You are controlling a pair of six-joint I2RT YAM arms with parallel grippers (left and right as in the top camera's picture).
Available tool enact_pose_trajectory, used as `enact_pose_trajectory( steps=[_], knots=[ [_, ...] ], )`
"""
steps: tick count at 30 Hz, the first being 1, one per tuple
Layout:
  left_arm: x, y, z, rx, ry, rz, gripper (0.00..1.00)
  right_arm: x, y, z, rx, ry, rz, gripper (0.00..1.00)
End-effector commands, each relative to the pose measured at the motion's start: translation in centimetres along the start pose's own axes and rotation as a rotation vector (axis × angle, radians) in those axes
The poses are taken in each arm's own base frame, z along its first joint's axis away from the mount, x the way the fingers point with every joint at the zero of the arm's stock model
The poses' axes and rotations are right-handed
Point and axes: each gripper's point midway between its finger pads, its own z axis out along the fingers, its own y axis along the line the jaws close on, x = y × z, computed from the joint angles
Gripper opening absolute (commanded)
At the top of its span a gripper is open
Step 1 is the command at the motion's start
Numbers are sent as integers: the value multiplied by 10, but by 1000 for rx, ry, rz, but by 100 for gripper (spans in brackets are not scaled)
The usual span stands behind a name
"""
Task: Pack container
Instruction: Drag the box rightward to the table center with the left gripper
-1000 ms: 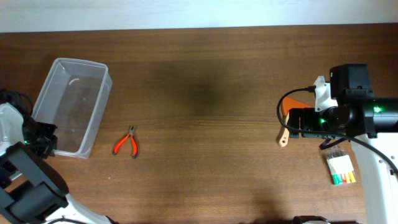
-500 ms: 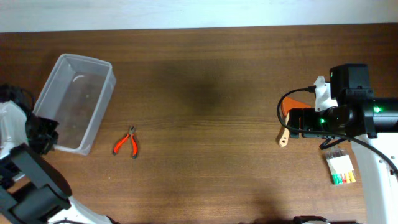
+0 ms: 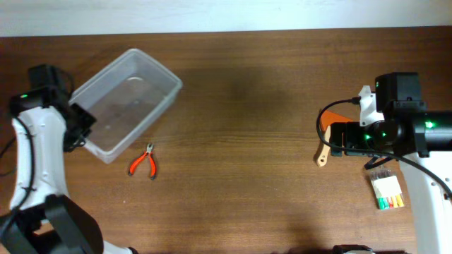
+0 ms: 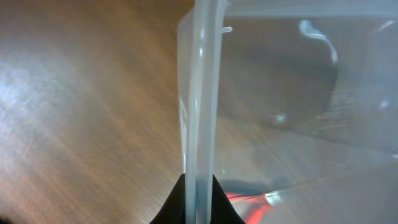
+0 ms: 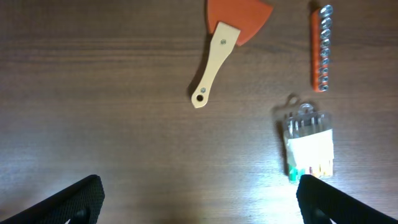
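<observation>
Item one: left gripper, fingers pressed together on the thin end wall of the container, one fingertip on each face of the plastic. In the left wrist view the left gripper shows only as two dark tips pinching that wall edge-on. Item two: the container, a clear rectangular tub with rounded corners. It stretches ahead of the left gripper's tips, set diagonally. Whether its base rests on the table cannot be told. Item three: red-handled pliers, on the table just beside the tub's corner nearest this gripper, apart from the plastic. They show as a red blur through the clear wall, close to the fingertips. Item four: scraper, orange blade on a pale wooden handle, lying just in front of the right gripper. Item five: right gripper, fingers spread wide and holding nothing, with bare wood between them. The scraper lies ahead of the gap, well apart from both fingers. Item six: orange bit strip carrying a row of silver bits, ahead of the finger at the right of the wrist view. Item seven: clear packet with a white label and coloured ends, nearer that same finger. The packet sits beside the arm in the overhead view.
</observation>
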Motion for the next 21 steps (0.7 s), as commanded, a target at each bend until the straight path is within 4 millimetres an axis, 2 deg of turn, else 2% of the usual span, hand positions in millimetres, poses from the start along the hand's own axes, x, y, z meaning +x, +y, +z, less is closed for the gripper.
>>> enact_pose_trajectory(
  steps=[1,4,12,17,21],
  knots=[
    [14,-26,-27,58,-61,139,1,-8,-4,-25,29,-91,-12,99],
    [33,-52,-40,98,-75,227,2,-6,-4,-28,33,-96,-11,99],
    [103,-114,-59,165,-64,460,2,-1,-6,-28,44,-79,-11,99],
    [127,-130,-67,163,-96,543,1,-1,-6,-28,45,-76,-11,99],
    [136,-136,-71,147,-134,620,2,0,-6,-28,45,-75,-11,99]
  ],
)
